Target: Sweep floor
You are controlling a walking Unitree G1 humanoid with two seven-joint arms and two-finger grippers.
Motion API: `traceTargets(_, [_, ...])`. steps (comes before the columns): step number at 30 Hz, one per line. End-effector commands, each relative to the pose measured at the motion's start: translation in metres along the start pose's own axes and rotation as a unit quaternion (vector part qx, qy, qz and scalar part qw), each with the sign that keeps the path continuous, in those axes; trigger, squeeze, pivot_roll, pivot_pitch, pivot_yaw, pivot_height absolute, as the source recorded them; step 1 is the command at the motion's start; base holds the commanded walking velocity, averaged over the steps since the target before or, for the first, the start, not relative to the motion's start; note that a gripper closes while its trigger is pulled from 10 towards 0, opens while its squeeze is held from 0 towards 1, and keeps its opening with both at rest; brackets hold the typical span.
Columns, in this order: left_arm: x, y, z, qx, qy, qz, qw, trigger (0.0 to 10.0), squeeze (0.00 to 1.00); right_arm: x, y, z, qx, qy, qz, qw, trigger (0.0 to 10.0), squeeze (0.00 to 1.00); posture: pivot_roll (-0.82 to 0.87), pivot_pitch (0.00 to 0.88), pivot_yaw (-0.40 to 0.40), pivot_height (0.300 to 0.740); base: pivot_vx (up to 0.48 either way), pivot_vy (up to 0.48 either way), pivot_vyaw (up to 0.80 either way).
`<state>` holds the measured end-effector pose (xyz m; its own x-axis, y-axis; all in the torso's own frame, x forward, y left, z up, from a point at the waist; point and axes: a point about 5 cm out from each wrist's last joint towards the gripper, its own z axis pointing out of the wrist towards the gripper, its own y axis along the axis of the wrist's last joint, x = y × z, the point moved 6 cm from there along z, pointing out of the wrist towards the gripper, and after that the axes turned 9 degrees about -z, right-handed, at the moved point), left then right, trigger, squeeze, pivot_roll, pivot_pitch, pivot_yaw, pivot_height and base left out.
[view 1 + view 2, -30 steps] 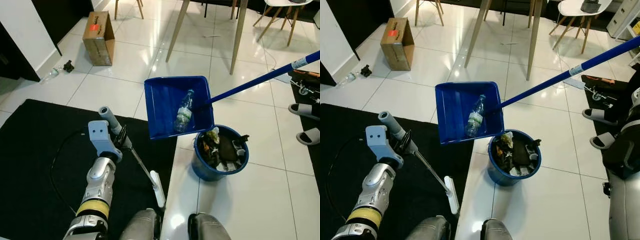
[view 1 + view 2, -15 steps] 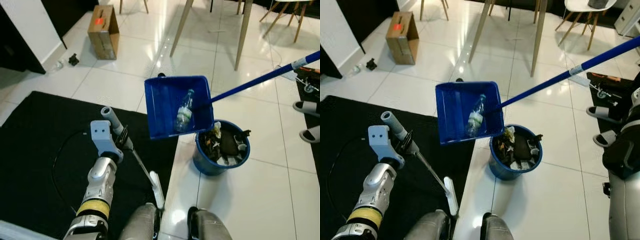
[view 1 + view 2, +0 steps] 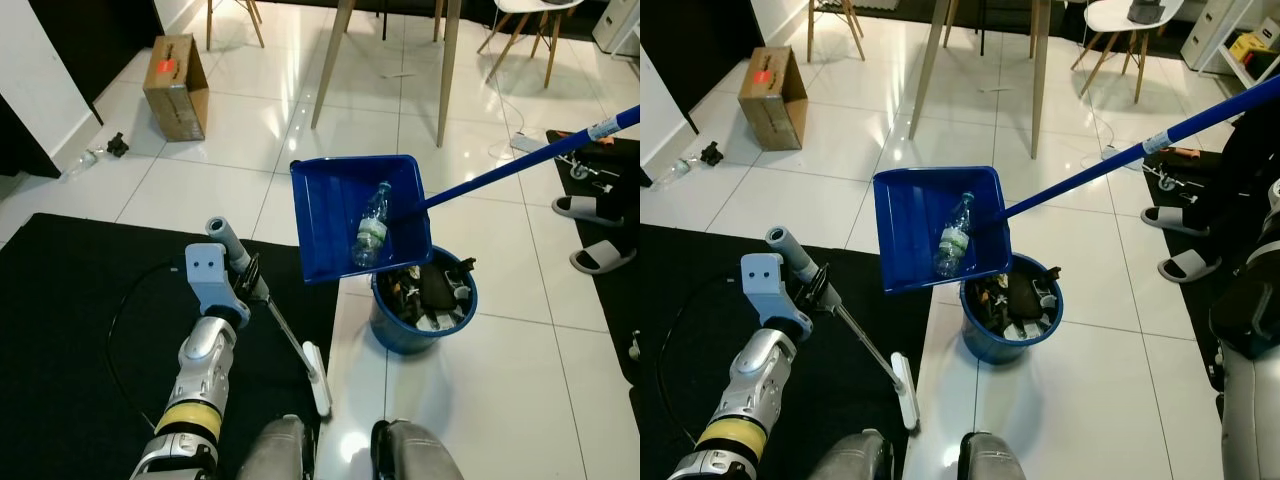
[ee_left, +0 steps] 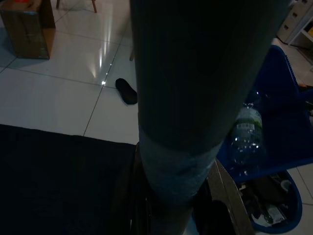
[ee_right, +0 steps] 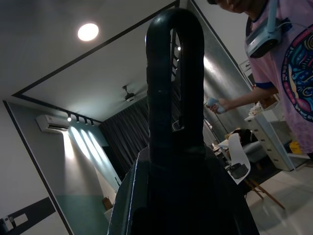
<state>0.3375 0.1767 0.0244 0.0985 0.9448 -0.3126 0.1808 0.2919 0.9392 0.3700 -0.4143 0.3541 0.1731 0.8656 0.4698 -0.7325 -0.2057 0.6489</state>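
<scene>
A blue dustpan point(image 3: 360, 215) on a long blue pole point(image 3: 520, 168) hangs tilted above a blue bucket point(image 3: 392, 330) full of rubbish. A clear plastic bottle point(image 3: 371, 225) lies in the pan. My left gripper point(image 3: 248, 276) is shut on a brush's grey handle point(image 3: 224, 243); its thin rod slants down to a white head point(image 3: 318, 378) at the rug's edge. In the right wrist view the pole's black looped end point(image 5: 175, 73) rises out of my right gripper, which is shut on it. My right arm point(image 3: 1252, 300) is at the right edge.
A black rug point(image 3: 70, 320) covers the floor on my left. A cardboard box point(image 3: 175, 85) and a small bottle point(image 3: 80, 160) lie far left; table legs point(image 3: 447, 70) and chairs stand beyond. Slippers point(image 3: 598, 256) lie at right, and a person point(image 5: 288, 73) stands close by.
The camera has shifted, so the whole scene has slid. The dustpan stays raised with the bottle in it, and the bucket now sits a little more under the pan.
</scene>
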Motion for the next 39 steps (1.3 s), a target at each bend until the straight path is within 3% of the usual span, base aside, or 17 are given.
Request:
traceTargets(1, [-0.003,0.006,0.002,-0.009,-0.010,0.011,1.000,10.0,0.00,-0.004,0.015,0.004,-0.031,-0.017,0.025,0.999,10.0,0.00,0.10,0.000,-0.047,0.740,0.000,-0.480,0.00])
traceTargets(14, [-0.002,0.004,-0.001,-0.007,-0.005,0.007,1.000,10.0,0.00,-0.006,0.014,0.003,-0.029,-0.016,0.022,0.999,10.0,0.00,0.10,0.000,-0.046,0.740,0.000,-0.480,0.00])
traceTargets(28, [0.002,0.003,0.001,-0.003,0.011,0.003,1.000,10.0,0.00,-0.012,0.012,-0.001,-0.021,-0.022,0.006,1.000,10.0,0.00,0.09,0.000,-0.045,0.740,0.000,0.000,0.00])
traceTargets(39, [0.002,0.002,0.001,-0.003,0.013,0.005,1.000,10.0,0.00,-0.014,0.006,-0.007,-0.011,-0.007,-0.067,0.998,10.0,0.00,0.08,0.000,-0.048,0.740,0.000,0.000,0.00])
